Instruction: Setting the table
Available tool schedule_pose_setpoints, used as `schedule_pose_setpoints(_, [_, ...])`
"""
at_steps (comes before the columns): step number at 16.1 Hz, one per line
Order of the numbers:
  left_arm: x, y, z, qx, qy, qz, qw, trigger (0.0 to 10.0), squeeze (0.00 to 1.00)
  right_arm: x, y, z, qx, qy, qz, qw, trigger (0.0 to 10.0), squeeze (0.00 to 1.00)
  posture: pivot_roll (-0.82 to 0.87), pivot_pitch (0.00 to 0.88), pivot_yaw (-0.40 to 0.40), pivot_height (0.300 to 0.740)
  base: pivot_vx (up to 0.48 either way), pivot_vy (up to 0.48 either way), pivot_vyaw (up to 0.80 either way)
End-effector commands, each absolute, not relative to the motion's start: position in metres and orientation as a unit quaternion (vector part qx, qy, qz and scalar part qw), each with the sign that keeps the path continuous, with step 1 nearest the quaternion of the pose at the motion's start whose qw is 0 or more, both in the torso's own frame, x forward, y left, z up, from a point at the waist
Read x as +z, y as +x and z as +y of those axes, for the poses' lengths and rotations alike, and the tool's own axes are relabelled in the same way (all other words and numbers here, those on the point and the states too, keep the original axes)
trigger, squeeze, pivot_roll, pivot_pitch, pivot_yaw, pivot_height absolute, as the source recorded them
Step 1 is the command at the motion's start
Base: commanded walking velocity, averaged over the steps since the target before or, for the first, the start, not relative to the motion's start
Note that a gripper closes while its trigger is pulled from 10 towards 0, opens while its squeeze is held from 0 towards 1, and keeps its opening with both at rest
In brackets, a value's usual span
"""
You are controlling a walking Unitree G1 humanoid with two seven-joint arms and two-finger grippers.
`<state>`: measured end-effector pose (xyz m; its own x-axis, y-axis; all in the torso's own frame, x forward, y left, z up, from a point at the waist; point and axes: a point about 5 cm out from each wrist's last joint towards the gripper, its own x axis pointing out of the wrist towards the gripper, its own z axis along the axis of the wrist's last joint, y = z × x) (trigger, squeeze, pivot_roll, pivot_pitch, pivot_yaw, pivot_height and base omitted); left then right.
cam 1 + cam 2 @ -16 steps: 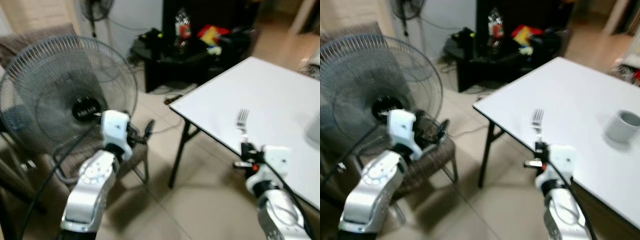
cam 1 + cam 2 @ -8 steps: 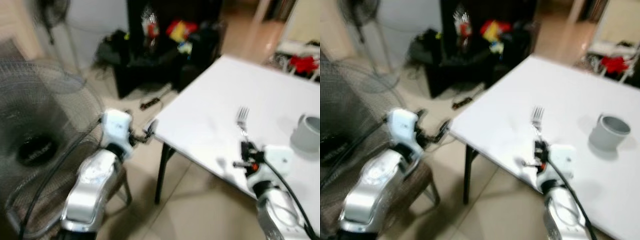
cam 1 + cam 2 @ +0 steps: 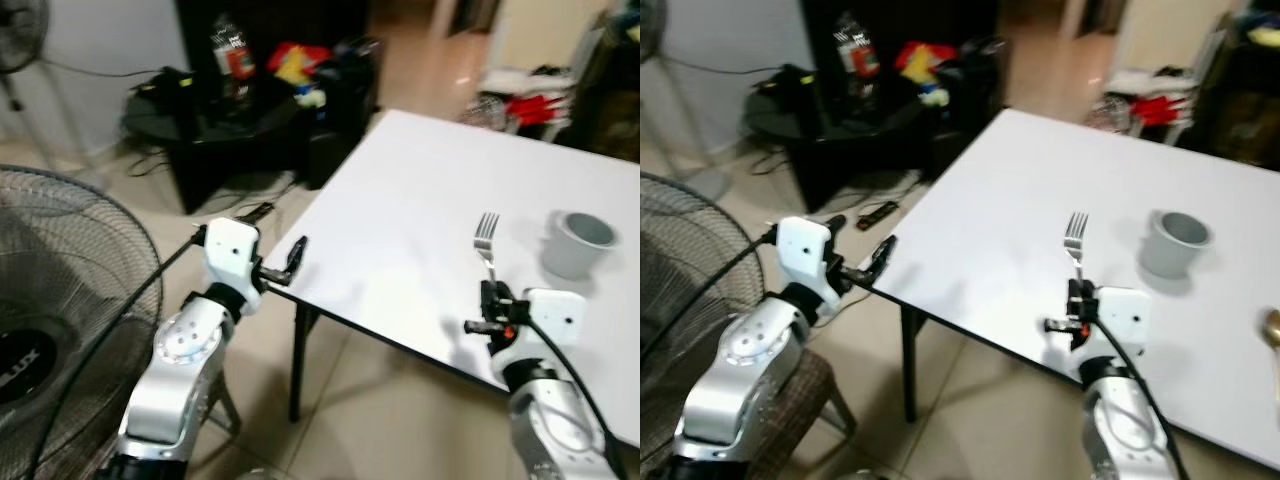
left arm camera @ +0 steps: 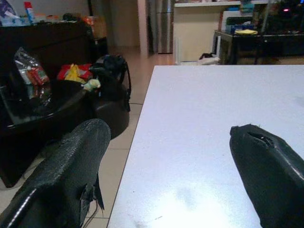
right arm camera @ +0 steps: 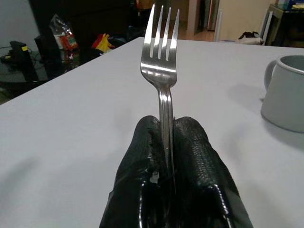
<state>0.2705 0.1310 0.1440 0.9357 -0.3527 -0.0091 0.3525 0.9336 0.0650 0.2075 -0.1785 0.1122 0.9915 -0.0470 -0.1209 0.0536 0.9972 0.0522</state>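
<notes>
**Fork in a thin pinch, counter edge close**

My right end effector is clenched on the fork, holding it by the lower handle with the tines pointing up and forward over the counter. The handle is slim, polished steel, and only a narrow strip of it sits between my textured black pads, so I judge it could pivot or slide if I tip it too quickly on the way down. The counter top is smooth, white and slightly glossy; a fork let go at an angle could skate on it.

The grey cup stands near, on the right of the fork. It is a matte, straight-walled cylinder with a handle, and I judge a wide swing could knock it.

My left end effector is released, its fingers spread just beside the counter's near edge. Moving forward would carry it over the counter, well above that edge. A wire-cage fan stands close on my left.
</notes>
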Motion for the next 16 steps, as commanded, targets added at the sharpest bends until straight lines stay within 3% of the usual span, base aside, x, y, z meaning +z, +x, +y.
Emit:
schedule_pose_setpoints(1, [0.147,0.270,0.132,-0.177,0.036,-0.008,0.984,10.0,0.00,0.116,0.209,-0.178,-0.024,0.026,0.054,0.998,10.0,0.00,0.00,0.000,0.009,0.740,0.000,0.000,0.00])
schedule_pose_setpoints(4, [0.146,0.271,0.132,-0.176,0.038,-0.007,0.984,10.0,0.00,0.116,0.210,-0.178,-0.025,0.026,0.057,0.998,10.0,0.00,0.00,0.000,0.009,0.740,0.000,0.000,-0.80])
schedule_pose_setpoints(16, [0.148,0.275,0.129,-0.191,0.043,-0.007,0.981,10.0,0.00,0.106,0.220,-0.182,-0.044,0.026,0.111,0.993,10.0,0.00,-0.01,0.000,0.025,0.740,0.000,0.000,0.00])
